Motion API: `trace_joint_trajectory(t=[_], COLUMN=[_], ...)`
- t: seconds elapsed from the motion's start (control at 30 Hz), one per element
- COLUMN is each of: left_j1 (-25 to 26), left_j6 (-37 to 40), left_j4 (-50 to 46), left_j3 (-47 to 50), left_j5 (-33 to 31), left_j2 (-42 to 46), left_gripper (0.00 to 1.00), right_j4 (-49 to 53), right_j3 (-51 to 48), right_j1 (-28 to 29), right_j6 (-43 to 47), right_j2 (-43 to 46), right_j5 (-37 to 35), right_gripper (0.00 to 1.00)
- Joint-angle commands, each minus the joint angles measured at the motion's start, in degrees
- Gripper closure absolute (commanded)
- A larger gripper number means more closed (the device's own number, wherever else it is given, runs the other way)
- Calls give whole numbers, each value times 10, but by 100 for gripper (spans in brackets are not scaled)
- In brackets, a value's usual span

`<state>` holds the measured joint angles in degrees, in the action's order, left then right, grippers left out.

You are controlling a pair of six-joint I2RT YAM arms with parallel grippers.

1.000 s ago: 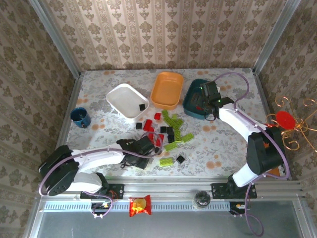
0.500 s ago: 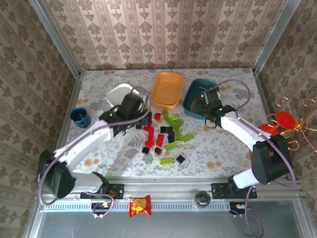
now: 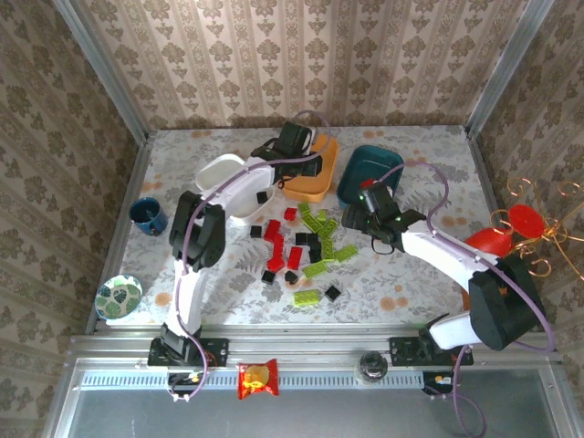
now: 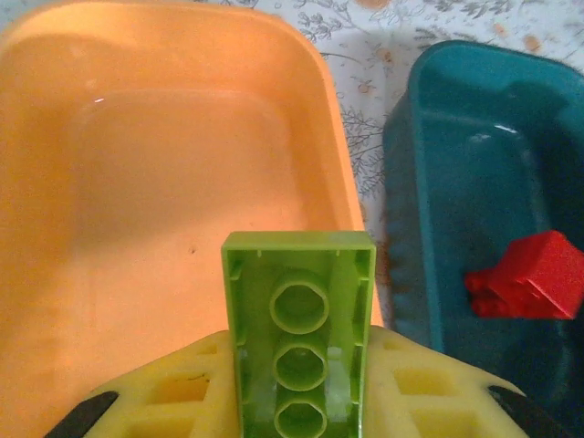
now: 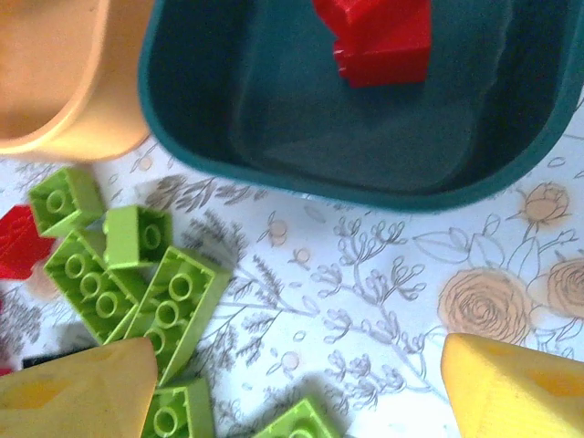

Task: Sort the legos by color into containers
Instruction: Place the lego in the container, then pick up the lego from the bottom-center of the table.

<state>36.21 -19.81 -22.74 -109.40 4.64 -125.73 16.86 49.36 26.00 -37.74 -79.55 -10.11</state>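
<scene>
The left claw [image 4: 299, 401] is clamped on a lime green brick [image 4: 299, 310], held above the orange tray [image 4: 137, 182]. The right claw [image 5: 297, 388] stands open over the tabletop [image 5: 365, 274], just beside the teal tray [image 5: 274, 109], which holds two red bricks [image 5: 379, 32]. Loose red, black and green legos [image 3: 308, 243] lie on the tabletop near the right claw.

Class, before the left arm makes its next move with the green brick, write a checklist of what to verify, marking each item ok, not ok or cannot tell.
1. green brick clamped in left fingers: ok.
2. Brick over orange tray: ok.
3. Orange tray holds no other colour: ok.
4. Brick's height above the tray floor: cannot tell.
5. right fingers open, beside teal tray: ok.
</scene>
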Motion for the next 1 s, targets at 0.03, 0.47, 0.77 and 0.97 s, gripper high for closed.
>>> trace_joint_trajectory(t=[0.03,0.47,0.77,0.97], left_j1=[-9,-7,30,92], left_j6=[9,-38,-70,-39], left_j4=[-67,27,177,173], left_j3=[-77,31,367,557], left_j5=[8,62,63,-12], left_j2=[-51,97,390,562], left_gripper=[68,20,0,0], right_j4=[15,28,53,60], right_j3=[-17,-44,-32,-11], right_j1=[23,73,144,229], right_j6=[4,33,65,117], right_j2=[47,110,52,3], right_j5=[13,88,94,94], right_gripper=[17,16,15,15])
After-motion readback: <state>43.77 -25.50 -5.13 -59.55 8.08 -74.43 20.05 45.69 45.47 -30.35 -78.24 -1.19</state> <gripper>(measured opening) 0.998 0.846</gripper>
